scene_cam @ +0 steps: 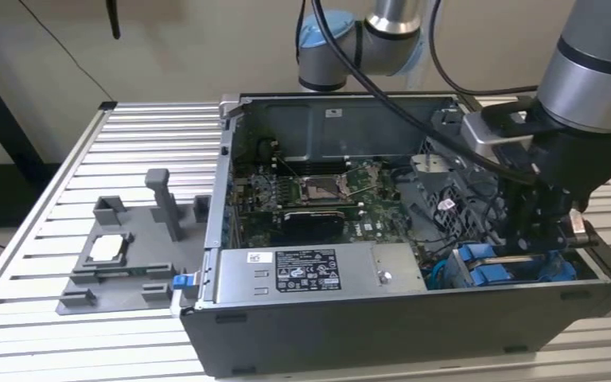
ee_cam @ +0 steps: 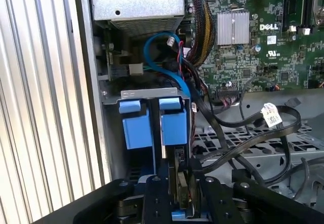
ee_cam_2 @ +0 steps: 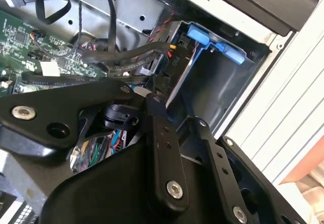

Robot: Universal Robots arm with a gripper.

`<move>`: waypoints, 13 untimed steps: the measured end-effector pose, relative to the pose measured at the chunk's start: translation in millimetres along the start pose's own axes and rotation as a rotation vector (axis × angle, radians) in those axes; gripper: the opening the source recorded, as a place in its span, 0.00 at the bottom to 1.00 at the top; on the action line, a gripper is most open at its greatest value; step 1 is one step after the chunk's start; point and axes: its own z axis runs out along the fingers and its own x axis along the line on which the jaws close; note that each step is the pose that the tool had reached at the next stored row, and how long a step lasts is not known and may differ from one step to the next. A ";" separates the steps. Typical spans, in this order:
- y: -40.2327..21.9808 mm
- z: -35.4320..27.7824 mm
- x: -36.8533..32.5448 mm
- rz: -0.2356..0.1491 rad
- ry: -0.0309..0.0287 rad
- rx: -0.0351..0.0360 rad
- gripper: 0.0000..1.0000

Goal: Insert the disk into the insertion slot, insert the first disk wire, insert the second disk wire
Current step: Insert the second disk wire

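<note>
The pincer [ee_cam: 180,176] is lowered into the open computer case [scene_cam: 391,334] at the near corner on the exterior view's right. In the first wrist view its fingers [ee_cam: 158,196] are drawn to a narrow setting but not yet closed on a thin dark disk wire plug [ee_cam: 178,158]. The plug sits just beside the end of the disk [ee_cam: 173,125], but contact between the two cannot be confirmed. The disk is seated on edge inside the insertion slot [ee_cam: 142,92], the dark grey sheet-metal cage next to the case wall. Two bright blue tabs of its carrier show side by side below the cage rim, with a thin silver-grey edge between them. A blue cable [ee_cam: 161,57] arcs down behind the cage, and black cables [ee_cam: 243,127] loop in from the motherboard [scene_cam: 317,191] side. The case rests on the slatted desk [scene_cam: 146,119], with the grey fixture tray [scene_cam: 114,267] alongside on the exterior view's left.
</note>
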 end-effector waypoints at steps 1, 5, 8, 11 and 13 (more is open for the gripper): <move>0.0 0.1 0.0 0.009 0.0012 0.0004 0.30; 0.0 0.1 0.0 0.044 0.0058 0.0020 0.22; 0.1 0.5 0.0 0.065 0.0077 0.0029 0.11; 0.1 0.4 -0.7 0.075 0.0069 0.0033 0.11; -0.2 -2.2 -0.9 0.076 0.0023 0.0028 0.11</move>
